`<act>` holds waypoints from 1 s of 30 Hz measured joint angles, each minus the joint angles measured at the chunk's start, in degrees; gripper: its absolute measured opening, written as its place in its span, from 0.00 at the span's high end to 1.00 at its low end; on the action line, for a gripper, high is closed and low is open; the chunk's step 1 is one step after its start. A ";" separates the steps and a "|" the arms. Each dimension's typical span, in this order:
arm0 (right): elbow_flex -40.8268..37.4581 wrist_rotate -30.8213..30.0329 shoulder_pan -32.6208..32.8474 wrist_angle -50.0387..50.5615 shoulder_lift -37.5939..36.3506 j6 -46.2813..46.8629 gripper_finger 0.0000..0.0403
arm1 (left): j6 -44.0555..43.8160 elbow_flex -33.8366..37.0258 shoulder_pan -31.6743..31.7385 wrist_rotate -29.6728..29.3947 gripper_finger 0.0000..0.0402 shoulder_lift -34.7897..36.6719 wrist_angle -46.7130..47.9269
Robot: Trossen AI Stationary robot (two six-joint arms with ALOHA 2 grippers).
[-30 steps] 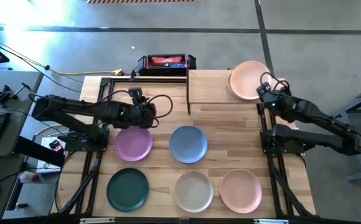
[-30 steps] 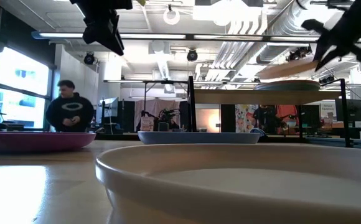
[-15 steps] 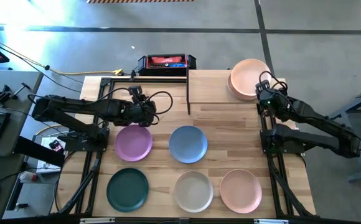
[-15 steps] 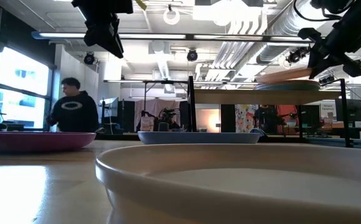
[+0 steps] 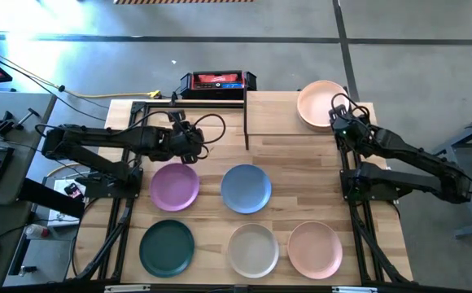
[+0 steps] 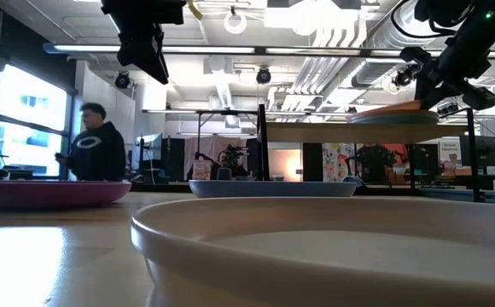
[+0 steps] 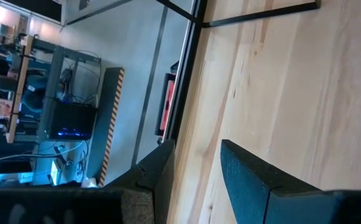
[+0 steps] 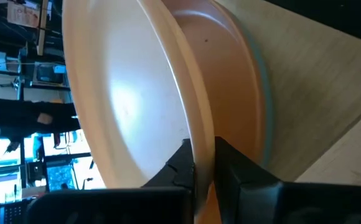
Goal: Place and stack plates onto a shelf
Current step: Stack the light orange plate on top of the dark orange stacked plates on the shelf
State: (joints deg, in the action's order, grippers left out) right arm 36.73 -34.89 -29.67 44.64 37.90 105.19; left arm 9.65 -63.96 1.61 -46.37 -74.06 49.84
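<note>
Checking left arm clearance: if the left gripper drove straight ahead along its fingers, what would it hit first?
Likely bare tabletop: the left gripper points along open wood toward the table's edge, with only a black frame bar farther on. Depth unclear.

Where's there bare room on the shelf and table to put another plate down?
The shelf's left half, beside the stack under the peach plate that the right gripper grips, is bare. So is the table strip between the shelf's front edge and the blue plate. The front is crowded: dark green plate, cream plate, pink plate. The left gripper hovers above the wood just behind the purple plate.
</note>
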 joint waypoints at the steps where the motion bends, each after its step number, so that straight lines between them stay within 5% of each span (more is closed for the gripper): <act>1: 0.00 0.00 0.00 0.00 -0.01 0.00 0.94 | 0.00 0.02 0.00 0.00 0.70 0.00 0.00; 13: 0.04 1.37 0.02 -0.32 -0.19 -0.02 0.77 | 1.11 0.00 0.00 0.00 0.70 0.00 0.00; 30: 0.04 5.86 0.07 -1.37 -3.43 -1.27 0.73 | 0.98 0.02 0.00 1.05 0.70 0.00 -0.01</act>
State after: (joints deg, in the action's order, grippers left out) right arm 36.77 -29.04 -29.61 43.27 34.47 103.92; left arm 10.63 -63.94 1.61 -45.32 -74.06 49.83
